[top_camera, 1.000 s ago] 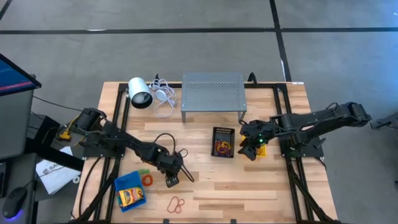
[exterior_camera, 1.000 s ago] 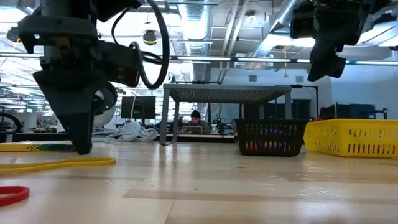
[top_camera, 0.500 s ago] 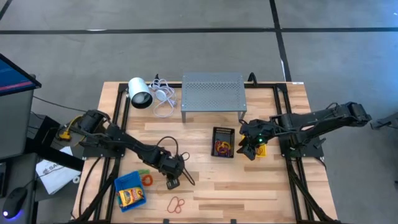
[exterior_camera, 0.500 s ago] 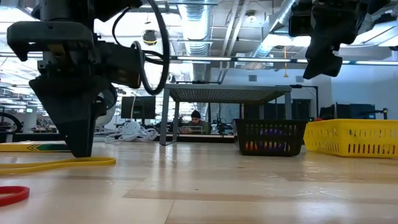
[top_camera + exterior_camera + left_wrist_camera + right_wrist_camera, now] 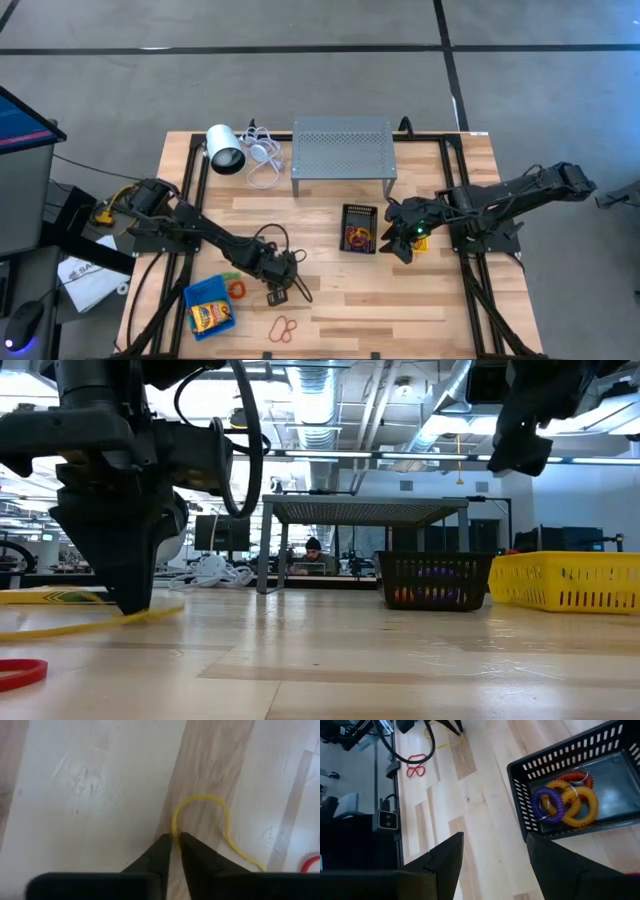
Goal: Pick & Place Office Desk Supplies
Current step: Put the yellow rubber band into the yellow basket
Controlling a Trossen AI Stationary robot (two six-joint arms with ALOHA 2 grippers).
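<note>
- We have the left gripper [image 5: 174,851] down on the table, jaws pinched on the yellow rubber band [image 5: 200,800]; we should lift gently so the thin loop doesn't slip.
- The black bin [image 5: 359,229] at centre looks its likely home.
- Our right gripper [image 5: 492,857] hovers beside it, jaws apart, empty.
- We read no labels.

A thin yellow rubber-band loop [image 5: 200,815] lies on the pale, light-and-tan striped wooden table [image 5: 440,300]. A black slotted plastic bin [image 5: 580,785] holds purple, orange, yellow and red coiled loops [image 5: 565,800]. A blue rectangular bin [image 5: 210,307] near the table's front left corner carries a yellow crayon box [image 5: 211,316]. A yellow lattice bin [image 5: 570,580] shows in the low view. Red loops [image 5: 285,328] lie by the front edge. The perforated metal stand [image 5: 342,146] is grey.
</note>
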